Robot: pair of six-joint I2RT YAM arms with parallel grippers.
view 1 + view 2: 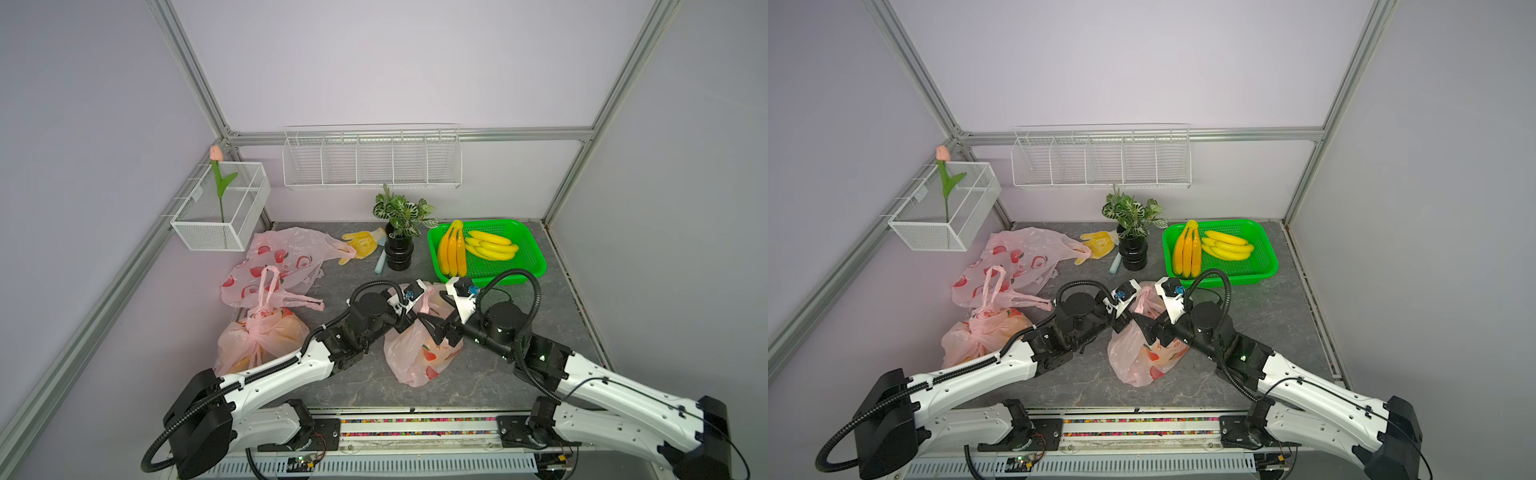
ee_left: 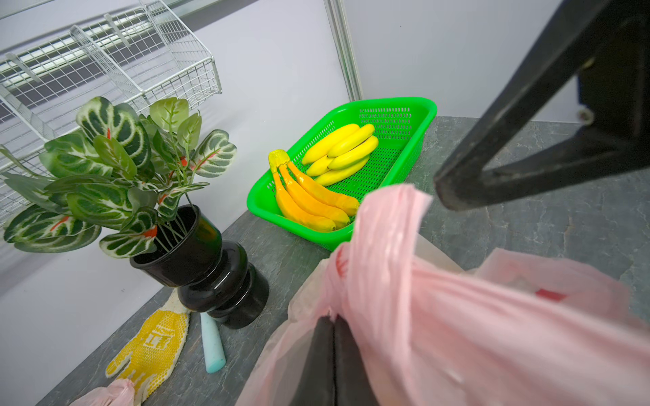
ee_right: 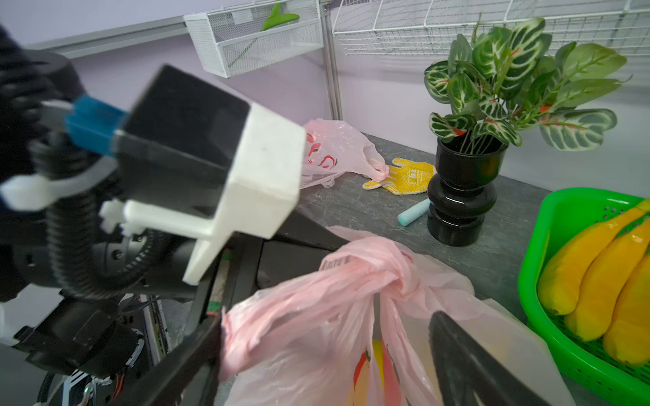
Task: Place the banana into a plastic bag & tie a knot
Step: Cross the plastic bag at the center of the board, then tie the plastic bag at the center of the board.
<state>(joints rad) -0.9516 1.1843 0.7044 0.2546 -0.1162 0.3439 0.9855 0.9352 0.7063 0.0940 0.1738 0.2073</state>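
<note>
We clamp a bag (image 2: pixel 457 298) handle in the left end effector (image 2: pixel 334 318), bottom centre, likely for tension — the right end effector (image 3: pixel 325 318) gapes astride the knot (image 3: pixel 397 277), lower centre.

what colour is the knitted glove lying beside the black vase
Yellow with a white cuff; the knitted glove shows best in the left wrist view.

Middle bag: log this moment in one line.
left gripper: shut on bag | right gripper: open, jaws either side of handles | handles: crossed, loose
</note>
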